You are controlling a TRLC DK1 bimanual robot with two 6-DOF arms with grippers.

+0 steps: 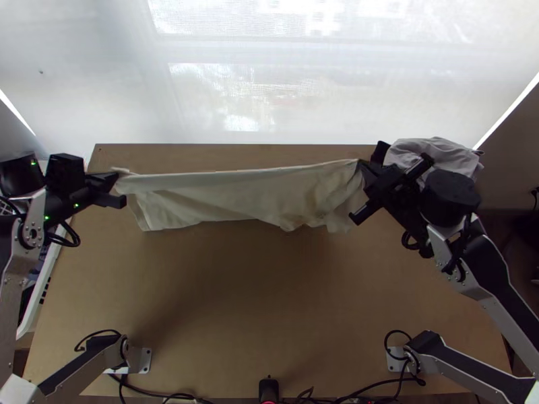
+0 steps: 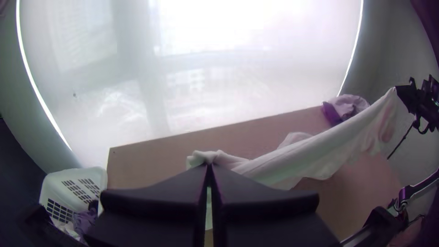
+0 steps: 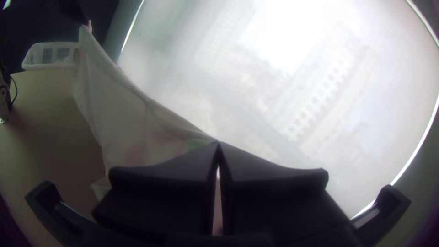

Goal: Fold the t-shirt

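While both grippers clamp it by its upper edge, the t-shirt [image 1: 236, 195] stretches from left to right above the far part of the table [image 1: 236, 289], its top line nearly straight and the rest hanging in loose folds to an uneven lower edge. The left gripper [image 1: 116, 178] has its fingers together on the left end, a small bunch of cloth standing up at the tips. The right gripper [image 1: 364, 167] is likewise closed, pinching the right end. Which part of the garment each one grips I cannot tell, nor whether the lower edge touches the tabletop.

In the right wrist view, faint reddish patches and a green one mark the cloth near the right gripper [image 3: 219, 142]; they are too blurred to say whether they are print or lettering.

At the far right lies a crumpled greyish cloth [image 1: 431, 149], with a dark item [image 1: 379, 152] just beside it, partly hidden and hard to identify. By the table's left side is a white slatted basket [image 2: 73, 183] with purplish fabric inside, partly covered by the left gripper in its wrist view. A black device [image 1: 269, 389] at the near edge is cut off.
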